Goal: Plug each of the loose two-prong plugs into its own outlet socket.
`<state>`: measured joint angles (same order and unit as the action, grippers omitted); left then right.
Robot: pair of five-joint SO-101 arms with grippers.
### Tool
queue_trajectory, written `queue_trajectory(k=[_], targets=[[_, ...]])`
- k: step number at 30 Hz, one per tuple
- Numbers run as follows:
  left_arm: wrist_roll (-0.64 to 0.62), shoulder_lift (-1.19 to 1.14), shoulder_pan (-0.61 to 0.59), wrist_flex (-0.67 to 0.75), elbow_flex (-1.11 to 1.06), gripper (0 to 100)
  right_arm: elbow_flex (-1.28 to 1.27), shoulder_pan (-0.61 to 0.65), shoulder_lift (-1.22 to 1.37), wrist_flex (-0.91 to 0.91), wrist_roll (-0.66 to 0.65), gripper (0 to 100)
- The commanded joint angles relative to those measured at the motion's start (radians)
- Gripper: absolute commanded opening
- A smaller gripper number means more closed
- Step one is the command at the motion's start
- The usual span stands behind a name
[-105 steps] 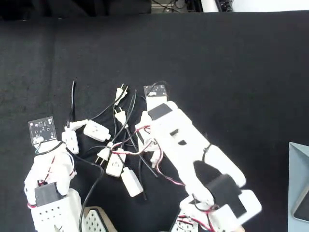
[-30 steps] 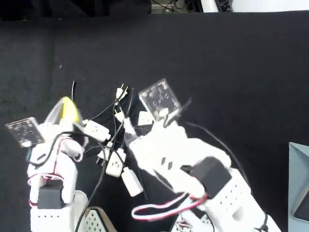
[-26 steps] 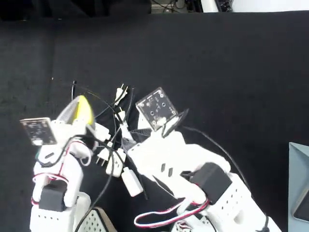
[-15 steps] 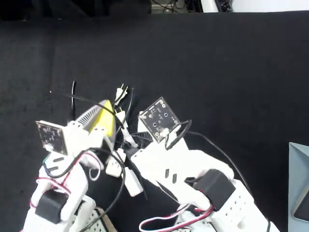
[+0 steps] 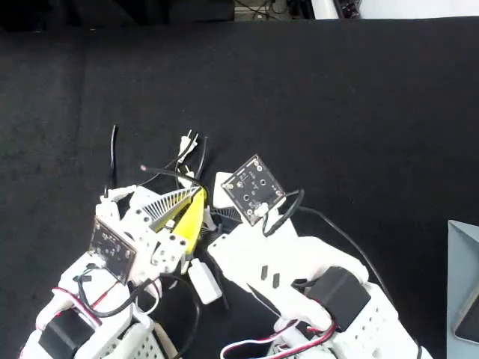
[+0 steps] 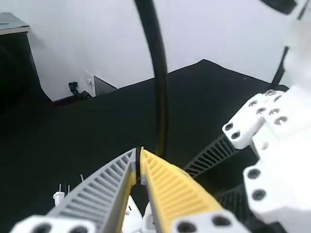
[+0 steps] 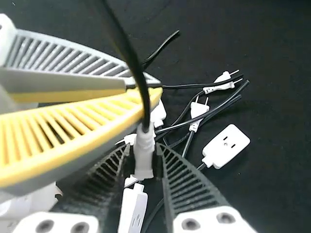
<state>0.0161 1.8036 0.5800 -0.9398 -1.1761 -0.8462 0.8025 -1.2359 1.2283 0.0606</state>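
High view, lower left of frame: left arm rises from the bottom edge, with the left gripper pointing toward frame centre. Its grey and yellow fingers are pressed narrow, tips meeting beside a black cable, nothing pinched between them.

Just above the gripper, left of centre: two loose two-prong plugs lie on the black table, prongs pointing to the top of the frame, black leads trailing down into the tangle. Below the gripper, between the two arms near the bottom edge, a white outlet socket lies flat.

Centre: right gripper, dark ribbed fingers clamped narrow on a white plug held lengthwise between the tips. The black cable leaves this plug's end and passes past the left gripper's tips, the two grippers nearly touching. Cannot tell which way the held plug's prongs face. A second outlet socket lies flat on the table, slots up, apart from the plugs.

Lower centre to right: right arm, white, comes up from the bottom edge with its wrist camera board on top.

Far right edge: grey object, cut off by the frame.
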Motion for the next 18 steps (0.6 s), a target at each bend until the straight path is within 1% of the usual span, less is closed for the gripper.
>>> queue_trajectory(k=[1, 6, 9, 11, 14, 18], targets=[[0.015, -0.006, -0.028, -0.002, 0.05, 3, 0.008, 0.011, -0.012, 0.0, -0.009, 1.1], [0.012, -0.006, -0.163, -0.002, 0.047, 3, 0.015, 0.014, -0.012, 0.032, -0.009, 1.1], [0.012, -0.006, -0.199, 0.003, 0.041, 3, 0.015, 0.014, -0.012, 0.029, -0.009, 1.1], [0.012, -0.008, -0.197, 0.003, 0.035, 3, 0.015, 0.023, -0.012, 0.028, -0.009, 1.1], [0.015, -0.008, -0.188, 0.008, 0.027, 3, 0.01, 0.069, -0.01, 0.026, -0.009, 1.1], [0.021, -0.006, -0.084, -0.003, 0.035, 3, 0.012, 0.083, -0.002, 0.012, -0.009, 1.1]])
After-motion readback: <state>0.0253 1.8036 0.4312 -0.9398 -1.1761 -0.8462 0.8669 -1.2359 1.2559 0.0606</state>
